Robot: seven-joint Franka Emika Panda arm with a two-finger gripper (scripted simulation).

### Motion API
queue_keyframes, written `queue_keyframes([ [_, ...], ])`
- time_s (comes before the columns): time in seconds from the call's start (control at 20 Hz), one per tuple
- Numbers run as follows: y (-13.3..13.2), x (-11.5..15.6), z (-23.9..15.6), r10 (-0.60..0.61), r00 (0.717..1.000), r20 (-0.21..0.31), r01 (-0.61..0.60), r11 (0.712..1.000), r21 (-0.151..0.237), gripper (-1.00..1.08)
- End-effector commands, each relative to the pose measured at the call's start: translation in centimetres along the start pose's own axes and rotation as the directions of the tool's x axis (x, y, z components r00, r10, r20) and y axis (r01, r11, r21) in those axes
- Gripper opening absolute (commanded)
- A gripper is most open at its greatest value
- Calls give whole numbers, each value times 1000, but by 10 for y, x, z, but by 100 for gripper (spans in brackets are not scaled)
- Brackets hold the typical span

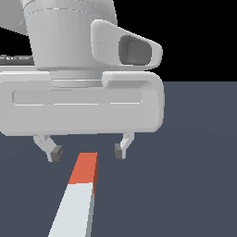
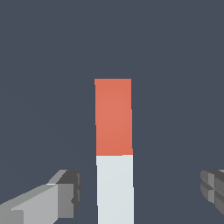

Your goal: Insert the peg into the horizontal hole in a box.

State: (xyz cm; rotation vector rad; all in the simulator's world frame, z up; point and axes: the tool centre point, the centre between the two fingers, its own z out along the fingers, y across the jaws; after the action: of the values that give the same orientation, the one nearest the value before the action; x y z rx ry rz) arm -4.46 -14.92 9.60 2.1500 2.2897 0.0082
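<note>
Hand (image 1: 87,153) above the peg (image 1: 79,194) — fingers spread, orange end between them

No text, label, brand, number or sign can be read anywhere — not on the peg (image 1: 76,199), not on the gripper (image 1: 88,152) above it — both surfaces are plain.

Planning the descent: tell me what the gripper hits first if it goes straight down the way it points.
Likely the peg: it lies between the open gripper's fingers, so the fingertips would pass either side of it toward the floor. Depth is unclear.
</note>
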Motion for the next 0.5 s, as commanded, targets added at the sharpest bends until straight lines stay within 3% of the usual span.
queue_keyframes([
  [0.0,-7,-18,9,-9,1000,1,9,1000,1,100],
  [0.45,-17,-51,26,-22,1000,3,22,1000,4,100],
])
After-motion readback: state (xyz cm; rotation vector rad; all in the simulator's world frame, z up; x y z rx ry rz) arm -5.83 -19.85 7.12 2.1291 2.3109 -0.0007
